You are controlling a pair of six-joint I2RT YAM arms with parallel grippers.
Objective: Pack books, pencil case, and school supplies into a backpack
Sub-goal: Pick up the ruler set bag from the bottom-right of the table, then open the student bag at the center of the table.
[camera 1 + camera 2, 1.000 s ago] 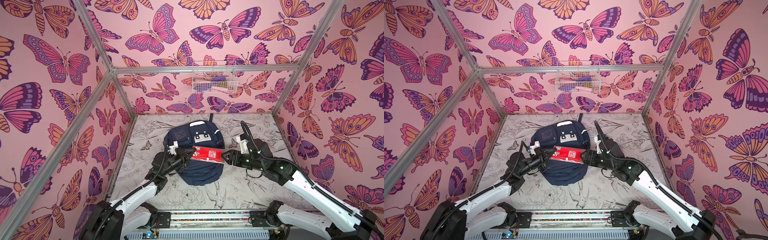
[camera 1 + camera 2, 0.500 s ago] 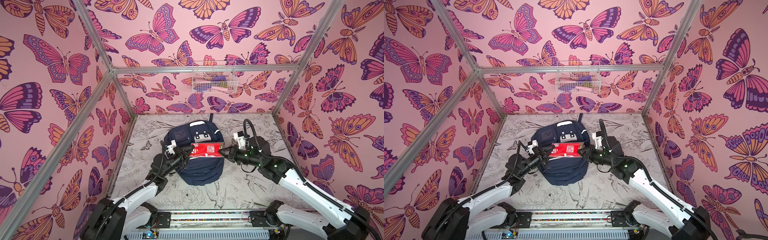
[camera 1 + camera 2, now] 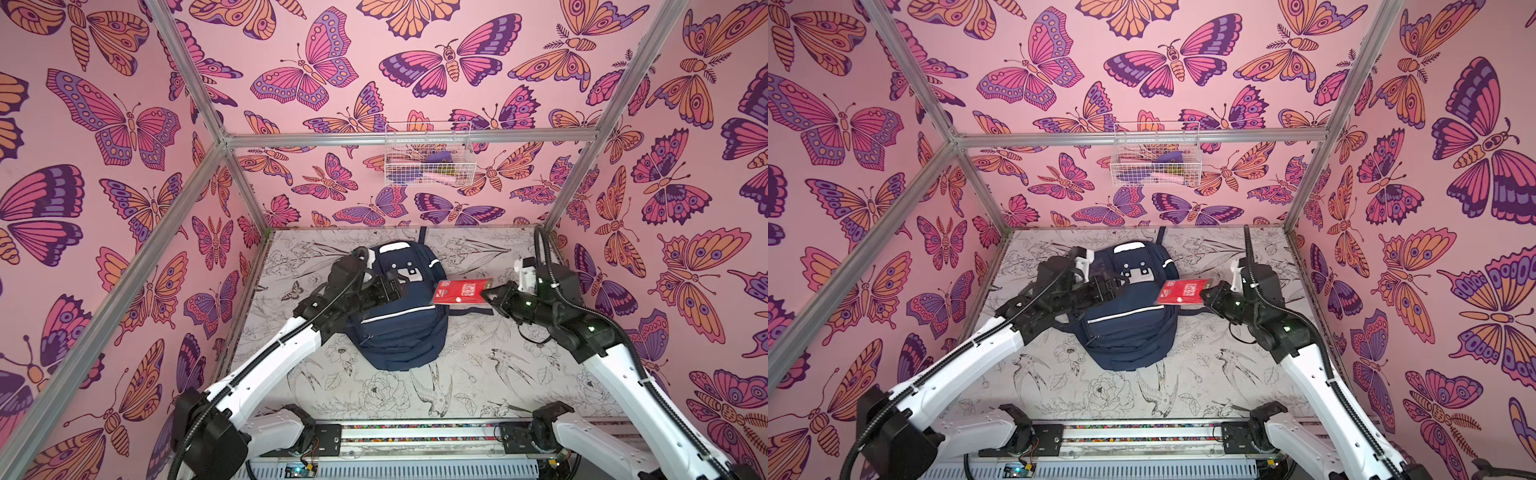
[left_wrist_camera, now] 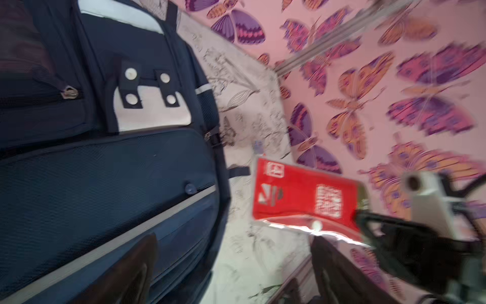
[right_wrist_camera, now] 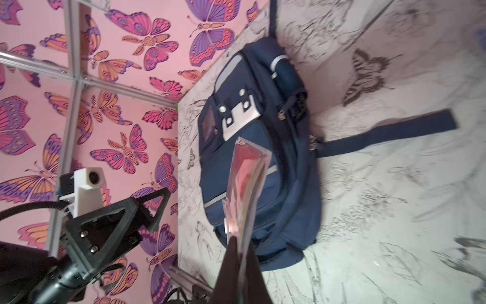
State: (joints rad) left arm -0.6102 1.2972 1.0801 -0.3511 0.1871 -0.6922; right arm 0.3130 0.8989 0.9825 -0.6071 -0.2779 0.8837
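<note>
Two grippers are shown over one backpack [image 3: 399, 332], which lies flat on its back at the middle of the table [image 3: 478, 386]. The right gripper [image 3: 488, 296] is clamped on one short edge of a red packet [image 3: 459, 292] and holds it roughly level. In both top views the packet's free end overlaps the backpack's right edge; whether it touches the fabric cannot be told. The left gripper [image 3: 394, 286] hangs above the backpack's upper front, its jaws wide apart with nothing between them. Its dark fingers [image 4: 136, 265] appear blurred in the left wrist view.

The packet is thin, flat and rectangular. Its red face carries white printed marks, including a code-like square, and sits inside a glossy clear sleeve. The backpack is rounded, of woven navy fabric, with white reflective stripes, zip pockets, a white patch bearing round studs, and a strap trailing over the table. The table surface carries a black-and-white print of flowers and birds.
</note>
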